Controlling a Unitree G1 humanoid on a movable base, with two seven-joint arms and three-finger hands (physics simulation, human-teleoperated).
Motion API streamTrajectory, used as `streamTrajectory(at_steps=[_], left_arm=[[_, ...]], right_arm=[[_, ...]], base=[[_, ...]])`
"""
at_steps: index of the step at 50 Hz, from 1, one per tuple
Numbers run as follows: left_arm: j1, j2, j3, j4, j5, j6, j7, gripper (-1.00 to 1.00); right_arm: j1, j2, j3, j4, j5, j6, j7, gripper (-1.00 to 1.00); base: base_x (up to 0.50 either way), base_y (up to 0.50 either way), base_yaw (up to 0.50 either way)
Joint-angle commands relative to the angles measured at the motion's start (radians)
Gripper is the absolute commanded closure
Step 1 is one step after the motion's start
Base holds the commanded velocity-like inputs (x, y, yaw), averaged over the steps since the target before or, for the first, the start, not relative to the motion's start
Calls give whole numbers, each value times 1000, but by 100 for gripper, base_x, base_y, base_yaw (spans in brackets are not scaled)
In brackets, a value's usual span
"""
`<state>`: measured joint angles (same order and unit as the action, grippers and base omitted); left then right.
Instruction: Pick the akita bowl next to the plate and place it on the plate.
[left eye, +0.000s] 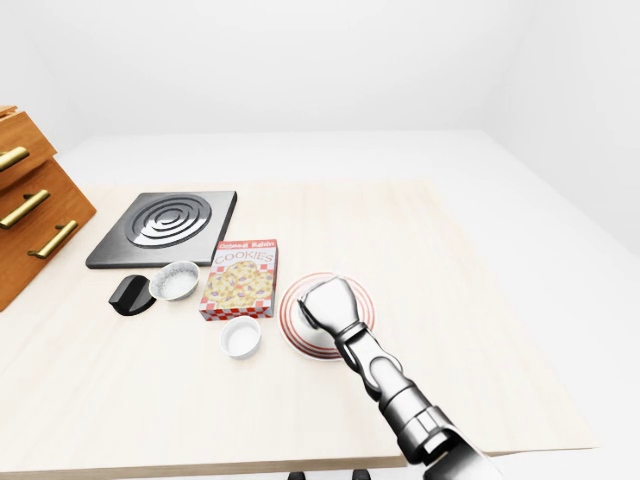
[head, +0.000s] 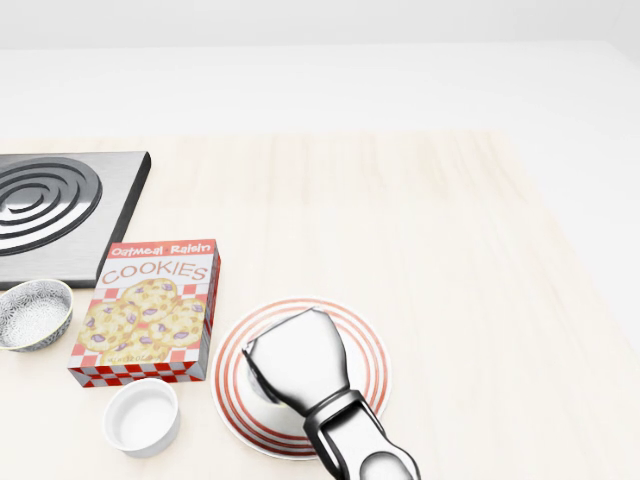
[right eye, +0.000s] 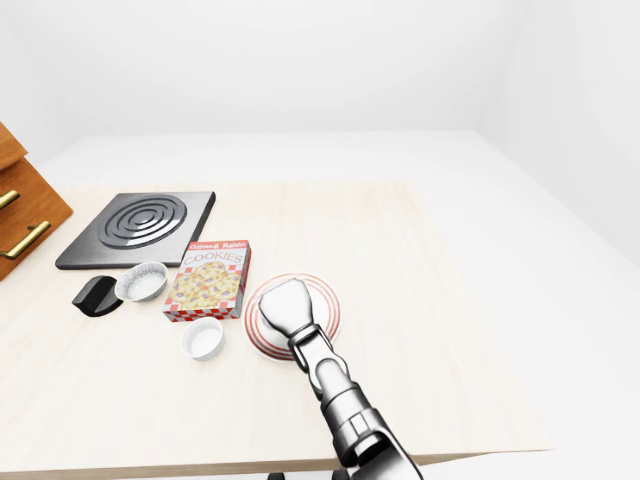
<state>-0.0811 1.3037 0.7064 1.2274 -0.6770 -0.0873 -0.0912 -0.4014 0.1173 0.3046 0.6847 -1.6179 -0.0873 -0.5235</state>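
Note:
A red-and-white striped plate (head: 372, 352) lies on the pale wooden table, right of the cookie box. My right hand (head: 290, 358) hovers over the plate's middle with its silver back toward the camera. Its fingers are hidden beneath it, and so is whatever lies under it. A grey-speckled bowl with a light grey outside (left eye: 176, 280) sits upright left of the cookie box, far from the plate. A black rounded object (left eye: 131, 295) lies beside that bowl, tilted. My left hand does not show.
An oatmeal raisin cookie box (head: 150, 310) lies flat left of the plate. A small white ramekin (head: 143, 416) stands below the box. A black stove plate (left eye: 165, 226) sits at the upper left, and a wooden drawer cabinet (left eye: 28, 212) at the far left.

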Motion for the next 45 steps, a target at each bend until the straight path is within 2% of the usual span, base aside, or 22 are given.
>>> streamTrajectory(at_steps=[1, 36, 37, 38, 41, 45], left_arm=[[0, 0, 0, 0, 0, 0, 0, -100], [7, -3, 3, 3, -3, 0, -4, -100], [6, -3, 3, 3, -4, 0, -4, -100], [6, -3, 2, 4, -4, 0, -4, -100], [5, 1, 2, 1, -4, 0, -1, -100], [3, -1, 0, 0, -2, 0, 1, -100]], right_arm=[[-19, 1, -6, 33, 1, 0, 0, 100], [-5, -2, -3, 5, 9, 0, 0, 100], [7, 0, -5, -9, 19, 0, 0, -37], [16, -2, -3, -27, 23, 0, 0, -100], [85, -17, 0, -172, 74, 0, 0, -100], [131, -32, 0, -268, 76, 0, 12, -100]], base=[[0, 0, 0], [0, 0, 0], [0, 0, 0], [0, 0, 0], [0, 0, 0], [0, 0, 0]])
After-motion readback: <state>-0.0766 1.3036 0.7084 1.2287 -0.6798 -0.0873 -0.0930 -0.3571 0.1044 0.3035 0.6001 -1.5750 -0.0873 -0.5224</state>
